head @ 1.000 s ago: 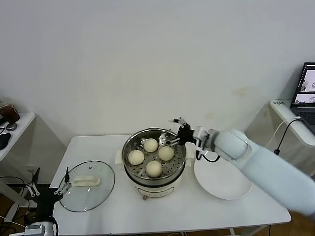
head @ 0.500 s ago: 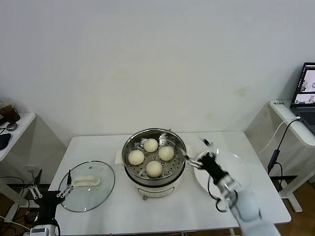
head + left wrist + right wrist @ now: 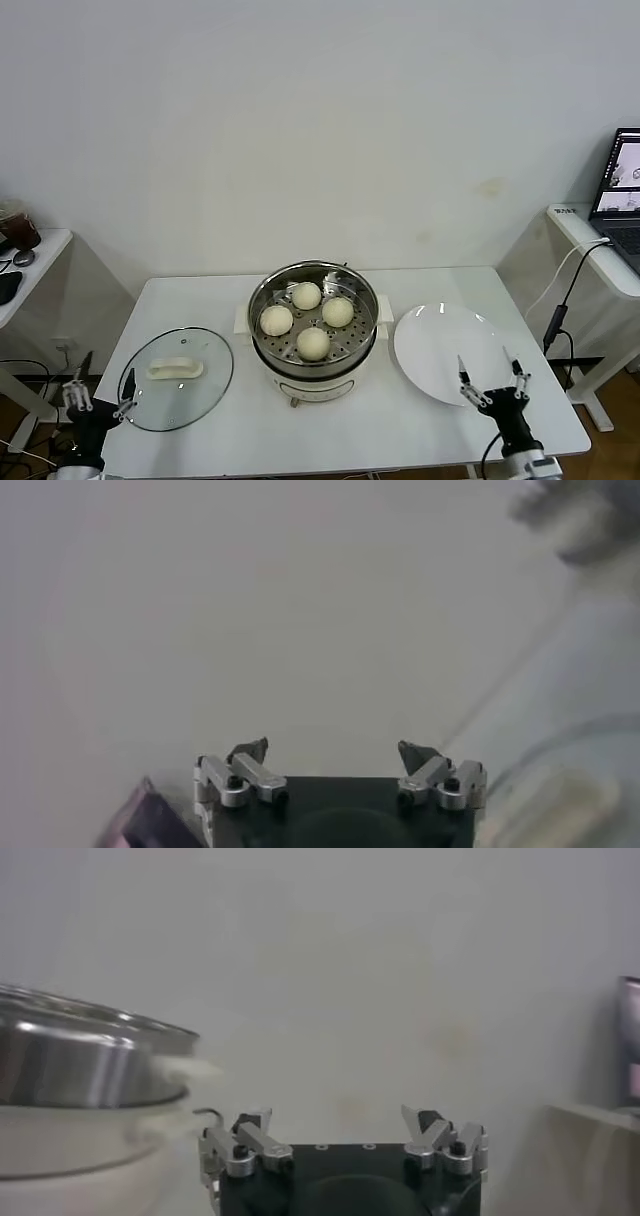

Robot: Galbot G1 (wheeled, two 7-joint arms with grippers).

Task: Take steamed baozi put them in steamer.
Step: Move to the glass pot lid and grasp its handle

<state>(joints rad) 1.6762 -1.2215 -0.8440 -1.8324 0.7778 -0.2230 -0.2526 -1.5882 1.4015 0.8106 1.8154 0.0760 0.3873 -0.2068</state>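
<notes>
Four cream-white round dough buns [image 3: 312, 343] all sit on perforated tray inside shiny steel steamer pot [image 3: 262, 340], counter centre. Flat white plate [image 3: 440, 350] bare. Right tool [image 3: 491, 378] at front right corner, left tool [image 3: 97, 395] at front left corner: both wide open, holding nothing. Judgement: loading done; both raised, clear of pot.

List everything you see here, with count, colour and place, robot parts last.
baozi: four, cream-white, in the steamer.
steamer: one, steel on white base, table centre.
glass lid: one, clear with white handle, left of the steamer.
plate: one, white, bare, right of the steamer.
table: one, white.
laptop: one, dark, on the far right side desk.
left gripper: open, raised at the table's front left.
right gripper: open, raised at the front right.
</notes>
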